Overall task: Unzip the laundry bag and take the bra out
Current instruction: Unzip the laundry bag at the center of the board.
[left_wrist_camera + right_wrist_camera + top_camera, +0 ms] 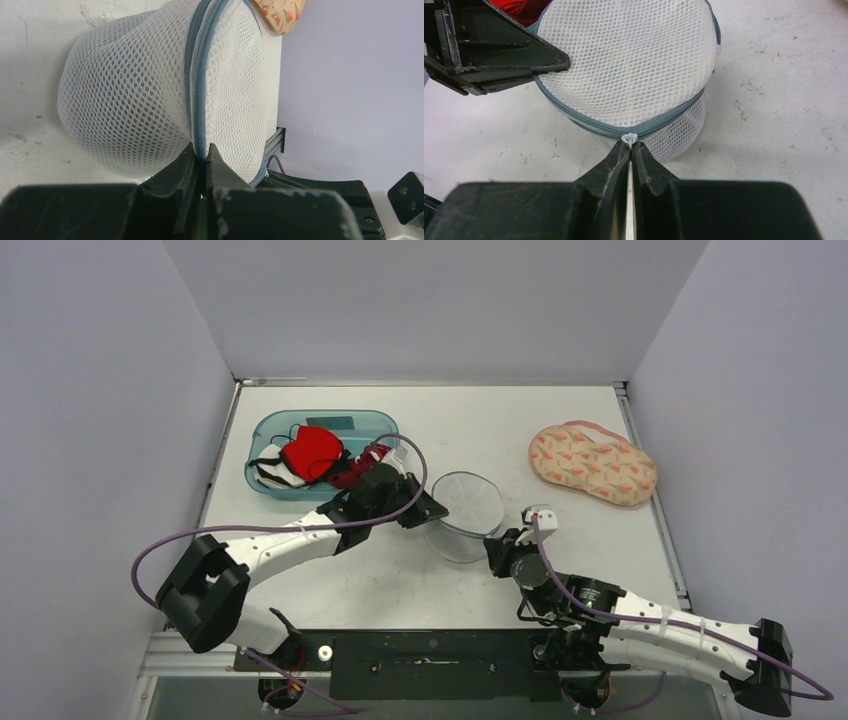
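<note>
The laundry bag (468, 508) is a round white mesh pouch with a grey-blue zipper (193, 85) and stands in the middle of the table. My left gripper (432, 512) reaches it from the left, its tips (202, 150) shut on the zipper seam at the bag's edge. From the near right comes my right gripper (497, 542), with its tips (630, 145) shut on the small white zipper pull (629, 137). In the right wrist view the zipper on the bag (629, 60) looks closed. The bra is hidden; nothing shows through the mesh.
A blue bin (382, 421) at the back left holds red (310, 452), white and black garments, close behind my left gripper. A peach floral padded piece (592, 462) lies at the back right. Grey walls surround the table on three sides.
</note>
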